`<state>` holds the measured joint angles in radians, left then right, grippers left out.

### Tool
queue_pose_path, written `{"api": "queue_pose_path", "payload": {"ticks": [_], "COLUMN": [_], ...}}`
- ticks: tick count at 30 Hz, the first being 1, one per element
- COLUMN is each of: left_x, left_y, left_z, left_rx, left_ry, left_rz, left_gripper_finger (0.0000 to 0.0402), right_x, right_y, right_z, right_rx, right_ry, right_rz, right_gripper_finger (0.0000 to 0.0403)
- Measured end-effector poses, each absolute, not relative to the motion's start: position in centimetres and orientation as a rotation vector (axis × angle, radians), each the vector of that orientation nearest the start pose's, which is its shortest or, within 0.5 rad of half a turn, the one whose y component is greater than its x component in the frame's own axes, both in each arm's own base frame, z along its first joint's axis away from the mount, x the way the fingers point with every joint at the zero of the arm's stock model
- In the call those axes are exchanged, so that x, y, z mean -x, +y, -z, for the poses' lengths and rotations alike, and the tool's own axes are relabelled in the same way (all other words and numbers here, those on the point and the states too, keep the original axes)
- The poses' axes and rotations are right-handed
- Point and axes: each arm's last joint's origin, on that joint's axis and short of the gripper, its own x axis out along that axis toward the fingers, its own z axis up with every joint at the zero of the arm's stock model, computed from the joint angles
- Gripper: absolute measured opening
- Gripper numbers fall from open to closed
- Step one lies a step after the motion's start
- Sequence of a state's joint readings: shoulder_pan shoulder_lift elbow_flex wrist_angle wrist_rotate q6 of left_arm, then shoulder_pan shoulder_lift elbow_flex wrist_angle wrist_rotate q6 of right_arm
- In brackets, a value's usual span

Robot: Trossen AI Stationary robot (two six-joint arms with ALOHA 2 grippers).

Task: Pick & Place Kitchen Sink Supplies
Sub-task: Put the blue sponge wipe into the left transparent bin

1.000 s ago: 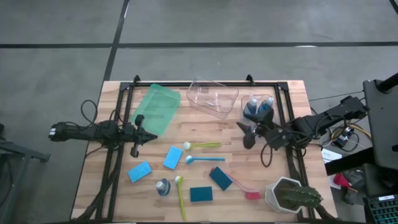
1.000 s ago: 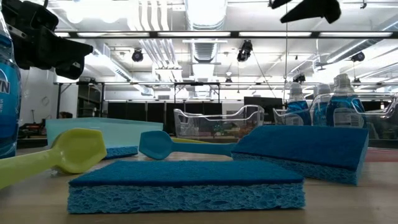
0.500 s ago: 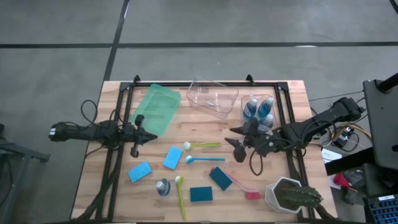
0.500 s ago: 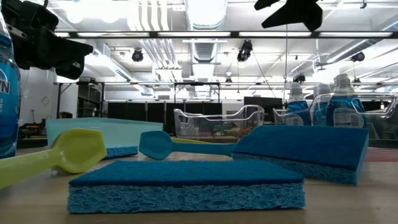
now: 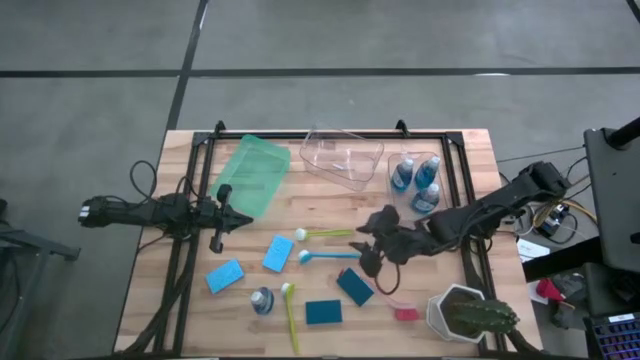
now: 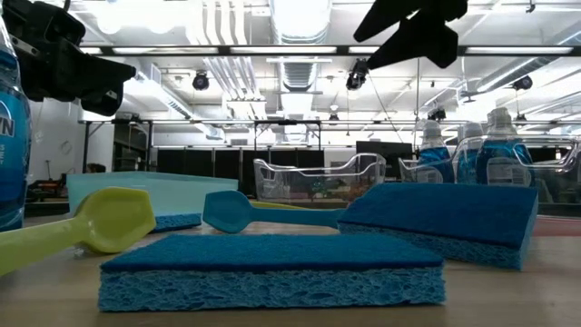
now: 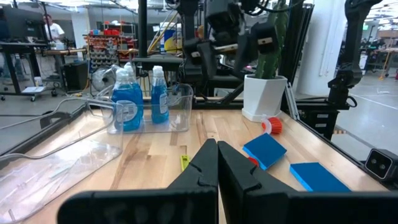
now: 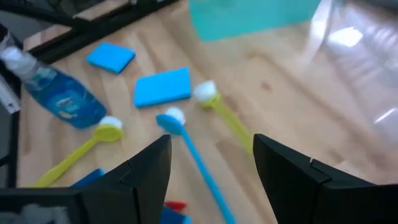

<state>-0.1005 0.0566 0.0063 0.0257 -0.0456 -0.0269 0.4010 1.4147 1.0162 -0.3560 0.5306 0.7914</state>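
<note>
My right gripper (image 5: 364, 245) hangs open above the table's middle, over the handle end of the blue brush (image 5: 330, 256); in the right wrist view its fingers (image 8: 146, 174) flank that brush (image 8: 194, 151) without touching it. A yellow-green brush (image 5: 325, 235) lies beside it. Light-blue sponges (image 5: 278, 253) (image 5: 225, 275), teal sponges (image 5: 354, 286) (image 5: 323, 312), a second yellow-green brush (image 5: 290, 315) and a red brush (image 5: 395, 302) all lie flat on the wood, and a bottle stands upright there. Blue bottles (image 5: 403, 173) stand in a small clear bin. My left gripper (image 5: 222, 215) waits shut near the left edge.
A green bin (image 5: 250, 175) and a large clear bin (image 5: 343, 157) sit along the far side. A cactus in a white pot (image 5: 465, 315) stands at the near right corner. A black frame (image 5: 190, 200) runs around the table top. Bare wood shows between the green bin and the sponges.
My right gripper has travelled from beside the small bottle bin toward the table's left and a little toward the near edge, and it has come lower, ending over the blue brush. Nothing on the table has moved.
</note>
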Motion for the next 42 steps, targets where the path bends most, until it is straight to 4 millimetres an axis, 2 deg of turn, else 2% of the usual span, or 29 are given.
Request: {"api": "queue_pose_path", "payload": {"ticks": [8,20,27,42], "left_x": [-10.0,-10.0,-10.0,-10.0], "left_y": [-0.9,-0.9,-0.9,-0.9], "left_z": [-16.4,-16.4,-16.4,-16.4], "left_rx": [0.025,0.025,0.025,0.025], "left_ry": [0.025,0.025,0.026,0.027], "left_rz": [0.055,0.055,0.054,0.055], "left_gripper_finger": [0.0000,0.0000,0.0000,0.0000], "right_x": [-29.8,-32.0,-31.7,-30.9], "right_y": [11.5,12.6,12.7,14.5], "right_z": [-25.5,-24.9,-23.5,-22.0], "right_rx": [-0.522,-0.471,-0.522,-0.618], "right_ry": [0.676,0.807,0.951,1.065], "right_rz": [0.283,0.282,0.347,0.338], "right_gripper_finger": [0.0219,0.0219,0.0219,0.0219]}}
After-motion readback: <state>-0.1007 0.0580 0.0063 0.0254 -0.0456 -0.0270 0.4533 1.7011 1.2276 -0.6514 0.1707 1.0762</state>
